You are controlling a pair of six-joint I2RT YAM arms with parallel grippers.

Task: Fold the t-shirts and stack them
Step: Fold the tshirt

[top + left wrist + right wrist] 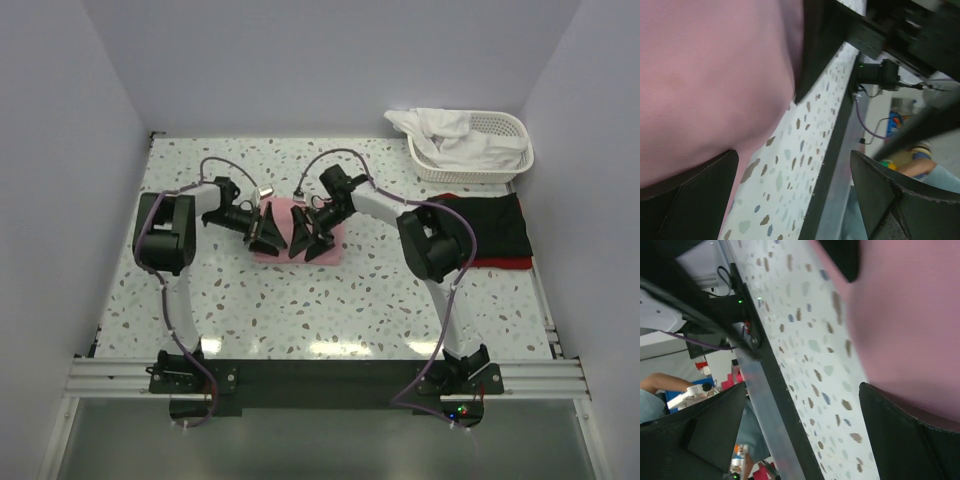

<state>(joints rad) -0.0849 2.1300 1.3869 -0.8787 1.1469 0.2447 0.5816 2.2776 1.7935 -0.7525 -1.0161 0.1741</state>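
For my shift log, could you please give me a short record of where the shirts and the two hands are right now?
pink shirt: folded, mid-table, under both hands
left hand: open, low over the pink shirt's left part
right hand: open, low over its right part
black shirt: folded, lying on the red shirt, right side of the table
white shirt: loose in the basket, far right corner
stack: black on red only

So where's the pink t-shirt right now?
In the top view the pink t-shirt lies mid-table, with the left gripper and right gripper over it, left of the black t-shirt.
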